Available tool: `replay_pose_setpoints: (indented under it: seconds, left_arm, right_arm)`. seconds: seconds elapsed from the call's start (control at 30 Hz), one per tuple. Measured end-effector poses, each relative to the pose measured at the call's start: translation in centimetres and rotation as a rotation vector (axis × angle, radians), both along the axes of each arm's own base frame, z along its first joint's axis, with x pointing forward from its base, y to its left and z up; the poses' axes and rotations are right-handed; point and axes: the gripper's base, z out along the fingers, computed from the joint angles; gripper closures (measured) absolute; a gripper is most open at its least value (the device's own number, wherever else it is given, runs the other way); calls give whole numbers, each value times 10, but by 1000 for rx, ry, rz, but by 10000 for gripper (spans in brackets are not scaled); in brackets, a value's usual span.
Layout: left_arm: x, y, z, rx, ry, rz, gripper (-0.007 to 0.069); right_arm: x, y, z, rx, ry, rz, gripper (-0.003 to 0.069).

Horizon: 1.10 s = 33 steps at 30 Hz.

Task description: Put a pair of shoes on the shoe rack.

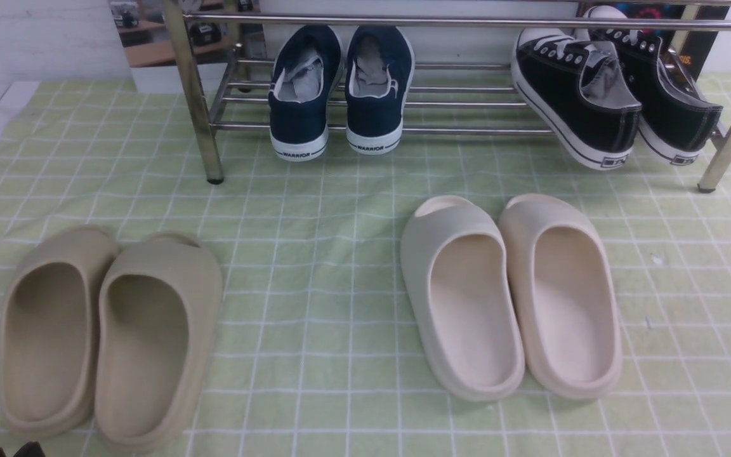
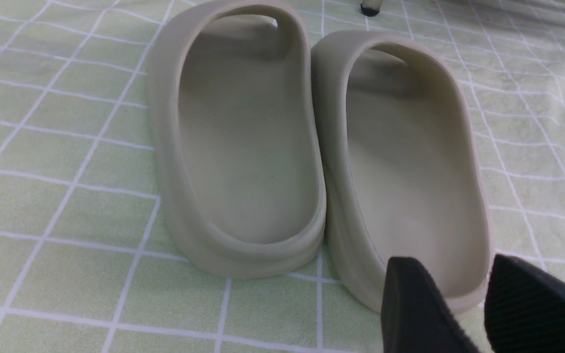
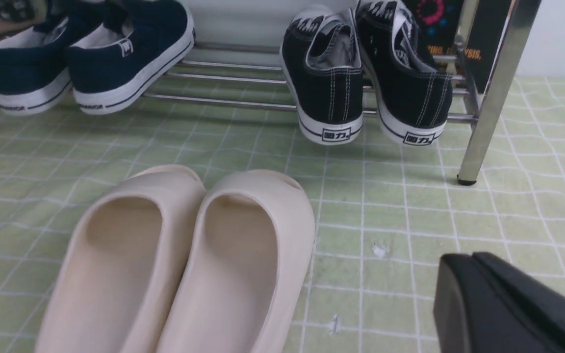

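The pair of black sneakers, one beside the other, rests tilted on the lower bars at the right end of the chrome shoe rack, heels hanging over the front bar. The right wrist view shows both heels next to a rack leg. My right gripper is shut and empty, high over the cloth, well short of the rack. My left gripper is open with nothing in it, just behind the heel of a beige slide. Its tips show at the bottom left of the front view.
Navy sneakers sit on the rack's left half. Beige slides lie at the front left and cream slides at the front centre-right, on a green checked cloth. Rack legs stand at both ends.
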Motion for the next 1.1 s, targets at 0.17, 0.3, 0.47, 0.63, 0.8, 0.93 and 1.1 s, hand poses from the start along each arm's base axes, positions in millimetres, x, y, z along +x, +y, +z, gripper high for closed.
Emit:
replay_pose_setpoints:
  seconds: [0.17,0.3,0.47,0.63,0.8,0.93,1.1]
  left_arm:
    - [0,0,0,0,0,0,386]
    - [0,0,0,0,0,0,386]
    - [0,0,0,0,0,0,386]
    - [0,0,0,0,0,0,386]
    - [0,0,0,0,0,0,386]
    - [0,0,0,0,0,0,386]
    - [0,0,0,0,0,0,386]
  right_arm:
    - [-10,-8,-55,6,-71,-94,654]
    - [-15,-13,-90,38,-39,-175,654]
    - [-20,-15,-102,31,25,-220,654]
    - [-22,-16,-107,32,86,-227,654]
    - [-23,-16,-108,36,113,-229,654]
    - [-23,-16,-108,40,118,-229,654]
    - [-23,-16,-108,42,120,-230,650]
